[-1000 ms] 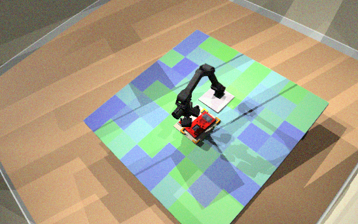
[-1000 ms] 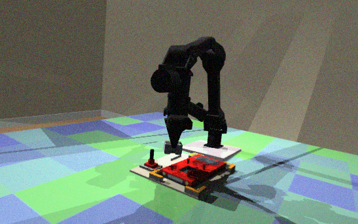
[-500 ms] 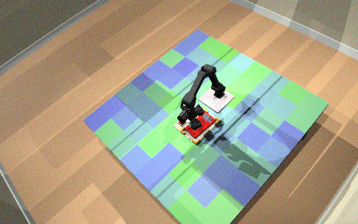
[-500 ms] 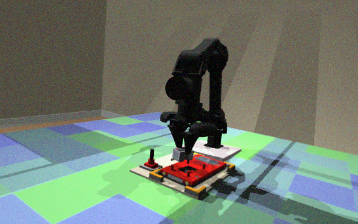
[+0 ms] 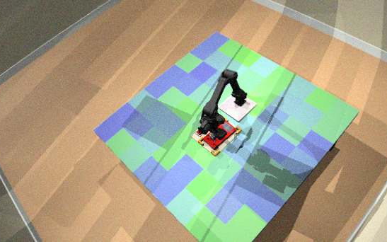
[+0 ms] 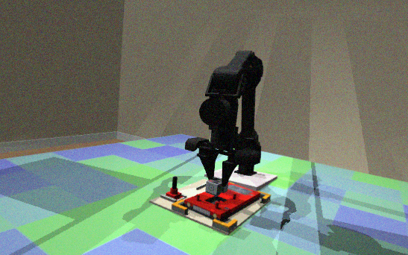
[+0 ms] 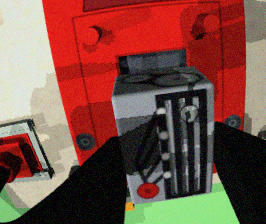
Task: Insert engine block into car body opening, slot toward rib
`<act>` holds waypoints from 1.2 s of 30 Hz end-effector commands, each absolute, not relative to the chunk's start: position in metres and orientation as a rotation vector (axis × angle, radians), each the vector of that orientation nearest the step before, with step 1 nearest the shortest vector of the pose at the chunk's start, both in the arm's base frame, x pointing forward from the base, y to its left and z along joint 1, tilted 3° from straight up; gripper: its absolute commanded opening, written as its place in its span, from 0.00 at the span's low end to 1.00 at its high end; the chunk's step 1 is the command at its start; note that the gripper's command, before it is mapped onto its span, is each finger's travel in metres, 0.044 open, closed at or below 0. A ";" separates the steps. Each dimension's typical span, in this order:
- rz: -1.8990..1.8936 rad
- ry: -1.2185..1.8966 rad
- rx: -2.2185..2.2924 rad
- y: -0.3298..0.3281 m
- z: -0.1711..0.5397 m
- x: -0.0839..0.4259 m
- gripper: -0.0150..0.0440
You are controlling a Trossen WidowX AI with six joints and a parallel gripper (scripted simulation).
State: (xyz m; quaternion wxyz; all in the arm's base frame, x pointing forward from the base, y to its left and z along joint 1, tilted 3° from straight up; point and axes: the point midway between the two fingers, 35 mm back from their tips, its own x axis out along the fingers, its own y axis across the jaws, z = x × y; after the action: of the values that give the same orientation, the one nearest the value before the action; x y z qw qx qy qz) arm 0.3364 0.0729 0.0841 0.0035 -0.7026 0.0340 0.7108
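The engine block is a grey box with a striped front face and a red disc. My gripper is shut on it, one black finger on each side. The block is held upright just above the opening in the red car body. In the wrist view the far part of the opening shows beyond the block's top. The block hides the rest of it. The rib and the slot cannot be made out. In the top view the arm largely covers the block.
The car body lies on a beige board between orange corner brackets. A red-based black lever stands on the board to one side. Short red posts rise from the body near the opening.
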 end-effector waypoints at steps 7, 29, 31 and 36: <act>2.247 0.065 -2.213 0.074 0.083 0.335 0.52; 2.194 0.169 -2.165 0.075 0.083 0.335 0.52; 2.206 0.145 -2.177 0.075 0.083 0.335 0.52; 2.215 0.129 -2.184 0.075 0.083 0.335 0.52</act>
State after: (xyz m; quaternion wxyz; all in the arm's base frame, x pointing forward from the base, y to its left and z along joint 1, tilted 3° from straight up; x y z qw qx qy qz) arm 0.3354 0.0738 0.0833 0.0185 -0.7016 0.0496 0.7106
